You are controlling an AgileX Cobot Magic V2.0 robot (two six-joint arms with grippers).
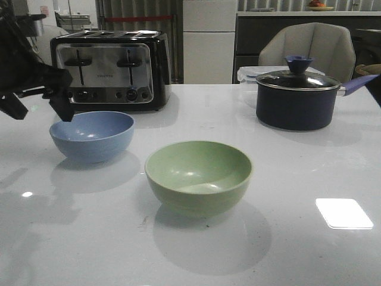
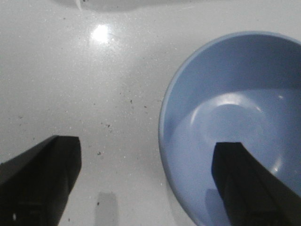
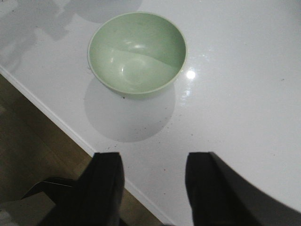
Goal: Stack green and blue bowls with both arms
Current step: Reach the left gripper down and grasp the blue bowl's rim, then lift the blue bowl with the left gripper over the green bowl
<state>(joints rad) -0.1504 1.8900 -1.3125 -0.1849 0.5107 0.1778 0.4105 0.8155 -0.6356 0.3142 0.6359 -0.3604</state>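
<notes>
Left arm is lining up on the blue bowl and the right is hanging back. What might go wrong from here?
1. The left gripper straddles the blue bowl rim with open jaws; closing off-centre may tip or skid the bowl on the glossy table.
2. The right gripper hangs over the table edge, far from the green bowl; its approach might nudge it.

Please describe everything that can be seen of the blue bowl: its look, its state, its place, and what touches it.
The blue bowl is round, dusty blue and matte, plastic-looking, with a smooth rim and a flat round base inside. It is empty and stands upright on the white table, in front of the toaster and apart from the green bowl. The left gripper is open and straddles its rim, one finger over the inside, one outside. Whether a finger touches it cannot be told.
</notes>
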